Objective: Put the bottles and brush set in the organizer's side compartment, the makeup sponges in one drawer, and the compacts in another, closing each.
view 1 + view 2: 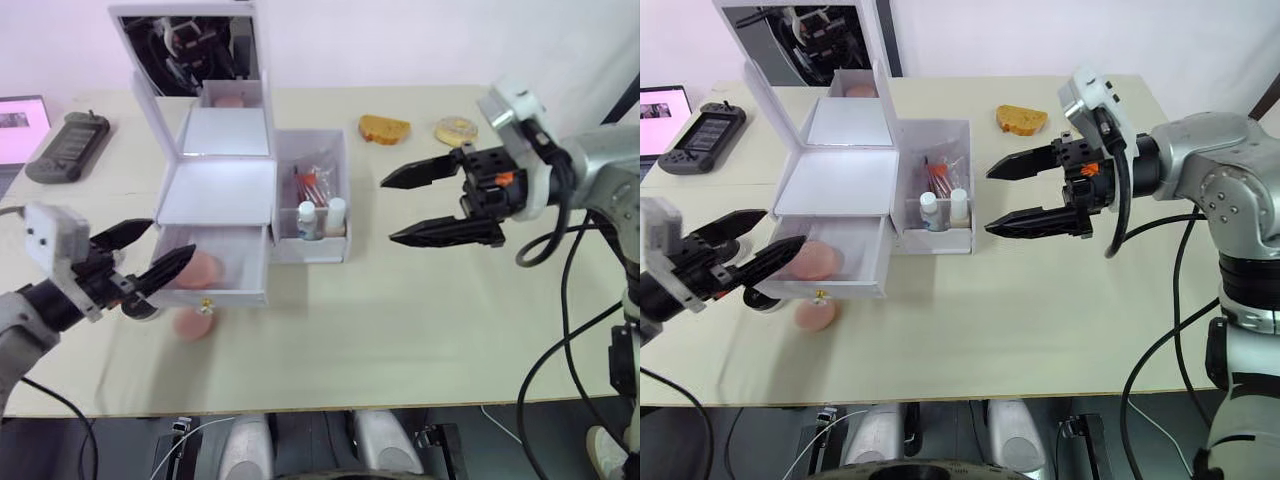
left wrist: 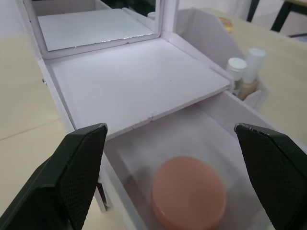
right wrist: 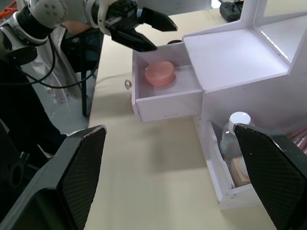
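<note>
Sponge work falls to the left gripper (image 1: 152, 253), whose two black fingers stand spread and empty at the front corner of the white plastic organizer's open lower drawer (image 1: 215, 268). One round pink makeup sponge (image 2: 189, 197) already lies flat in that drawer, low between the fingertips in the left wrist view. A second pink sponge (image 1: 816, 314) rests on the beige table (image 1: 400, 330) just in front of the drawer, at about 5 o'clock from the left fingertips in the head views, far nearer that arm than the other. The right gripper (image 1: 1025, 192), fingers wide apart and holding nothing, hovers at 3 o'clock of the side compartment (image 1: 338, 240), where white-capped bottles (image 1: 322, 218) and the clear-packed brush set (image 1: 310, 180) stand. A golden bread-slice-shaped item and a round golden donut-shaped one (image 1: 385, 129) wait at 12 o'clock of the right gripper. No labels are readable.
</note>
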`<state>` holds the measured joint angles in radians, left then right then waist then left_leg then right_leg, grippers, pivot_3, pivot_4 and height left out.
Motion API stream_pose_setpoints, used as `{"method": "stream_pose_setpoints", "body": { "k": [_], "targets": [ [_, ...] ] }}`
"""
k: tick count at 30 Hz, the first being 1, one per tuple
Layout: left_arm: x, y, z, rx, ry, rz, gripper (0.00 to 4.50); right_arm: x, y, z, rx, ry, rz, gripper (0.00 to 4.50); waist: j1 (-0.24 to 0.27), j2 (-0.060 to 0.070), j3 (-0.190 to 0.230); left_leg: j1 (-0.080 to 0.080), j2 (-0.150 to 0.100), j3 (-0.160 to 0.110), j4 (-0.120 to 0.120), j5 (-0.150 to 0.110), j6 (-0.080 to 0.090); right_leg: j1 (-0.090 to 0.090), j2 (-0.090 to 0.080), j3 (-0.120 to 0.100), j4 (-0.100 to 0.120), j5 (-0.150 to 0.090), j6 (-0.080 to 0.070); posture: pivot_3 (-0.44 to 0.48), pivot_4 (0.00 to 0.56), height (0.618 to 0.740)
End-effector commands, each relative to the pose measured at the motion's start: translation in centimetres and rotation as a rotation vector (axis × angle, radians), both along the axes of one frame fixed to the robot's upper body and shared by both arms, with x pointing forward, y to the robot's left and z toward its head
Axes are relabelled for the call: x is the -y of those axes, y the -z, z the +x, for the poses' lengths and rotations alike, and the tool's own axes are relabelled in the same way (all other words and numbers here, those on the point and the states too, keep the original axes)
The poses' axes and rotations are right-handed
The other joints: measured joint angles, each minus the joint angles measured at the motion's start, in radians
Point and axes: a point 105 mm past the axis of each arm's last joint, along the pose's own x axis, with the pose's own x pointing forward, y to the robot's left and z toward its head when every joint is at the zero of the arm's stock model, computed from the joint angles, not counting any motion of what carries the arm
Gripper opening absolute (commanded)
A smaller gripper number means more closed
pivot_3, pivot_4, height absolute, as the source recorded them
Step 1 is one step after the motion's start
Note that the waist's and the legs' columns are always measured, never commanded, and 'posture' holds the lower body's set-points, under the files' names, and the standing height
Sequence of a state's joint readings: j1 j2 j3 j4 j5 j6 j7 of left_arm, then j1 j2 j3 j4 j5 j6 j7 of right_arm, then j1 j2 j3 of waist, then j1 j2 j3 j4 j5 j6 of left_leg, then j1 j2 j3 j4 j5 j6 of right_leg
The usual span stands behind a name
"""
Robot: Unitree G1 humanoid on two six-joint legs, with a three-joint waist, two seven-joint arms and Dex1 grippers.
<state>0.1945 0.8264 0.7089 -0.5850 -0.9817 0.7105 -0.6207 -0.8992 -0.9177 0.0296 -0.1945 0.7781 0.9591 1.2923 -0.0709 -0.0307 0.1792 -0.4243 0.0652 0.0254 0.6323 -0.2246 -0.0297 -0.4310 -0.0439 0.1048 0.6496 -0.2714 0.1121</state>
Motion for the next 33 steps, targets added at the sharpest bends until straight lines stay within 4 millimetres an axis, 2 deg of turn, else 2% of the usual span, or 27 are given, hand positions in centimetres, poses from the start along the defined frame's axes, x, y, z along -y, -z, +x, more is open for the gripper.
{"method": "stream_pose_setpoints", "body": {
  "k": [1,4,7,10,15,21,28,33],
  "targets": [
    [-2.2,-1.5,-1.6,0.04,-0.034,0.034,4.47,-0.1,-0.8,0.3,0.092,-0.034,0.017,4.5,0.0,0.0,0.0,0.0,0.0,0.0,0.0,0.0,0.0,0.0,0.0,0.0,0.0,0.0,0.0,0.0,0.15,0.74],
    [-4.0,-0.7,-3.2,-0.022,-0.074,0.036,4.47,0.1,0.3,1.5,0.142,-0.016,-0.018,4.5,-0.001,0.0,0.0,0.0,0.0,0.0,0.0,0.0,0.0,0.0,0.0,0.0,0.0,0.0,0.0,0.0,0.15,0.74],
    [-8.5,2.4,-6.2,-0.166,-0.249,0.092,4.47,0.3,1.3,2.8,0.165,-0.008,-0.022,4.5,-0.004,0.0,0.0,0.0,0.0,0.001,0.0,0.0,0.0,0.0,-0.001,0.0,-0.001,0.0,-0.001,0.0,0.15,0.74],
    [-12.0,4.7,-9.3,-0.217,-0.408,0.181,4.47,0.5,1.8,3.7,0.192,-0.006,0.001,4.5,-0.007,0.0,0.0,0.0,0.0,0.002,-0.001,0.0,0.0,-0.001,-0.001,0.0,-0.001,0.0,-0.001,0.0,0.15,0.74],
    [-14.0,6.8,-13.3,-0.228,-0.521,0.203,4.47,2.1,3.3,4.4,0.198,0.019,-0.004,4.5,0.004,-0.002,-0.001,0.0,0.0,0.002,0.0,0.0,0.0,-0.001,-0.002,0.0,-0.003,-0.001,-0.001,0.0,0.15,0.74],
    [-14.1,8.6,-15.4,-0.27,-0.52,0.148,4.47,4.3,3.6,4.2,0.192,0.056,0.018,4.5,-0.001,-0.003,-0.001,0.0,0.0,0.003,0.0,-0.001,-0.001,-0.001,-0.004,0.0,-0.005,0.0,-0.002,0.0,0.15,0.74],
    [-13.3,9.2,-14.4,-0.281,-0.471,0.123,4.47,4.3,3.9,3.8,0.185,0.059,0.02,4.5,-0.007,-0.003,-0.001,0.0,0.0,0.002,-0.001,-0.001,-0.001,-0.001,-0.003,0.0,-0.004,0.0,-0.002,0.0,0.15,0.74],
    [-11.3,8.9,-13.7,-0.292,-0.352,0.181,4.47,3.7,3.3,3.4,0.187,0.029,0.032,4.5,-0.008,-0.003,-0.001,0.0,0.0,0.002,-0.001,-0.001,-0.001,-0.001,-0.003,0.0,-0.004,0.0,-0.002,0.0,0.15,0.74]
  ]
}}
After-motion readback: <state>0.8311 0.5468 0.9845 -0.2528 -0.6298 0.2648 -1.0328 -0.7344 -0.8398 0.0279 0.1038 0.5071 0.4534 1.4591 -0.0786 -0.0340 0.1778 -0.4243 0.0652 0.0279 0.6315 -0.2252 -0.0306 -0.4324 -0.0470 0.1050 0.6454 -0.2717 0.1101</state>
